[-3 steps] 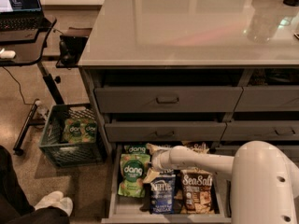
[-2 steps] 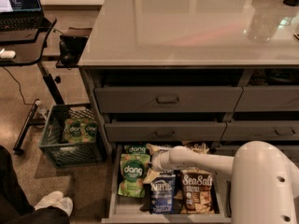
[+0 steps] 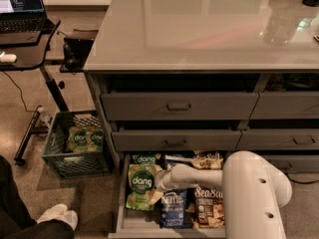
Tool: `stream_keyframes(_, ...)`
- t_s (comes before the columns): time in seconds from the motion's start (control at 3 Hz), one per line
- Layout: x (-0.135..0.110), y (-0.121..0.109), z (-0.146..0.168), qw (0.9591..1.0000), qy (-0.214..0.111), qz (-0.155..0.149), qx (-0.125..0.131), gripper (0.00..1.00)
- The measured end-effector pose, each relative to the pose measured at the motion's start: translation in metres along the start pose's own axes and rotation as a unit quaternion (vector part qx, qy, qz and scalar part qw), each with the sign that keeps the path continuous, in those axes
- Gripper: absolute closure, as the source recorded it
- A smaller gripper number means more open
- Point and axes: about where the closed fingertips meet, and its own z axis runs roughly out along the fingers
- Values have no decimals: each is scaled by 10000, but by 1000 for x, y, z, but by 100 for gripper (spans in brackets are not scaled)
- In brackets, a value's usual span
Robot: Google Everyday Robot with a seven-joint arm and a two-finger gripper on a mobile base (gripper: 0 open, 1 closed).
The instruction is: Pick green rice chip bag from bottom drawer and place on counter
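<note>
Green rice chip bag (image 3: 141, 185) lies in the bottom drawer (image 3: 135, 222), right at the tip of the gripper (image 3: 160, 181) — the bag unmoved since a second ago, the gripper lower, so no lift yet; the gripper is open, not gripping it.

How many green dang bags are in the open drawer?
2: one green rice chip bag at left, the gripper at its right edge; a second bag behind it, partly hidden; others possibly covered.

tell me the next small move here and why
Probably ease the gripper toward the middle of the green rice chip bag: it sits only at the bag's edge, and the bag lies flat in the bottom drawer, not yet lifted toward the counter.
</note>
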Motion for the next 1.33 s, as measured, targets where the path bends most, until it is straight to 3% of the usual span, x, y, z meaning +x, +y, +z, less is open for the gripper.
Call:
stream_keyframes(0.33,0,9,8,10000,41,-22,-54,0)
stream_keyframes(0.67,8,41,29,9998,112,62,-147,0)
stream_keyframes(1.33,11,63,46,9996,209,-55,195,0)
